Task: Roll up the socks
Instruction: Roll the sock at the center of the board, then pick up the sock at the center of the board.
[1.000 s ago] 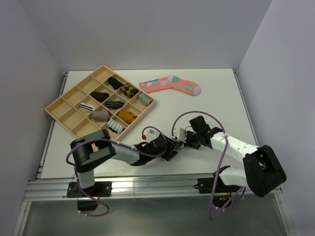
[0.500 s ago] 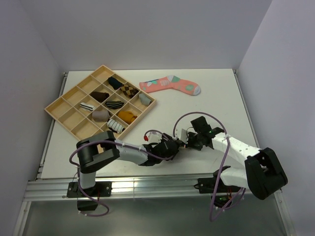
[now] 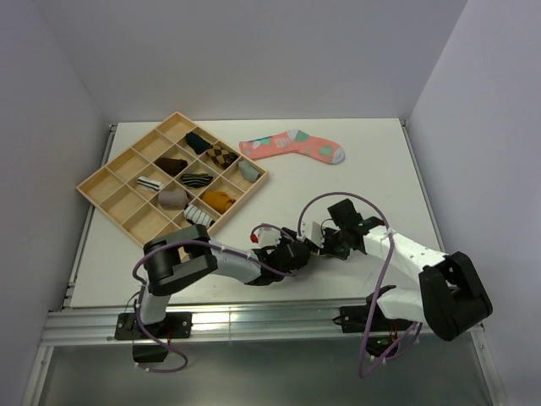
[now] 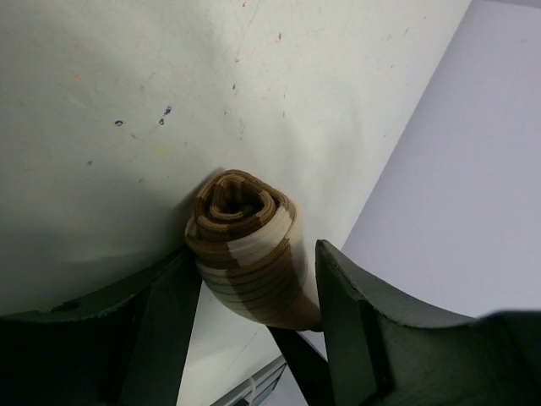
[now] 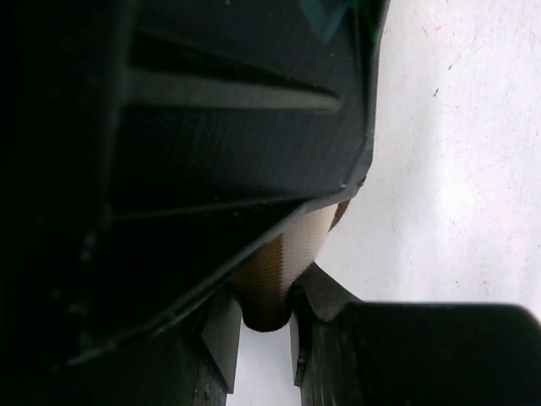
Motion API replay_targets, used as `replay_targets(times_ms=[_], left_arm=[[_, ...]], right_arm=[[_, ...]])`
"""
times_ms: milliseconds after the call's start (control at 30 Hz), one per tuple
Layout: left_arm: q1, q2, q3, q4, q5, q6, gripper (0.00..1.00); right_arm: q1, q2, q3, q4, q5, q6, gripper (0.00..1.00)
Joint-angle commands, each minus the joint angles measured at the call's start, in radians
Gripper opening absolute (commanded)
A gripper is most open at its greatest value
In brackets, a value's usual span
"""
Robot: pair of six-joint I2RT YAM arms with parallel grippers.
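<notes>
A flat white rectangular tabletop (image 3: 355,169) carries everything, its surface marked with faint scuffs and small coloured specks in the left wrist view. A silvery metal rail (image 3: 254,321) runs along its near edge. At the far left sits a shallow light wooden tray divided into square compartments (image 3: 103,183), turned diagonally to the table's edges. Just right of the tray's far corner, apart from it, a coral-pink sock with teal and grey patches (image 3: 292,145) lies flat, toe pointing right. Near the front edge, right of centre, a rolled brown sock with tan bands (image 4: 249,254) touches the tabletop with its spiralled end, well apart from the tray and the pink sock.
</notes>
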Motion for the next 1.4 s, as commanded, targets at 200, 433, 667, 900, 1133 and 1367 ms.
replay_targets(times_ms=[200, 433, 667, 900, 1133, 1367], left_arm=[[-0.03, 0.124, 0.023, -0.048, 0.121, -0.344, 0.46], [-0.03, 0.16, -0.028, 0.094, 0.135, -0.303, 0.16], [-0.012, 0.16, -0.035, 0.092, 0.148, -0.2, 0.0], [0.01, 0.158, 0.005, 0.002, 0.184, -0.114, 0.0], [0.034, 0.131, -0.058, 0.041, 0.207, -0.039, 0.0], [0.086, 0.091, -0.121, 0.101, 0.242, 0.149, 0.0]], right_arm=[[0.019, 0.045, 0.019, 0.001, -0.067, 0.016, 0.0], [0.017, 0.046, 0.028, -0.01, -0.09, 0.032, 0.0], [0.016, -0.023, 0.063, -0.062, -0.113, 0.072, 0.35], [0.013, -0.127, 0.134, -0.146, -0.092, 0.14, 0.5], [-0.033, -0.231, 0.21, -0.272, -0.08, 0.209, 0.83], [-0.108, -0.305, 0.273, -0.32, 0.0, 0.298, 0.84]])
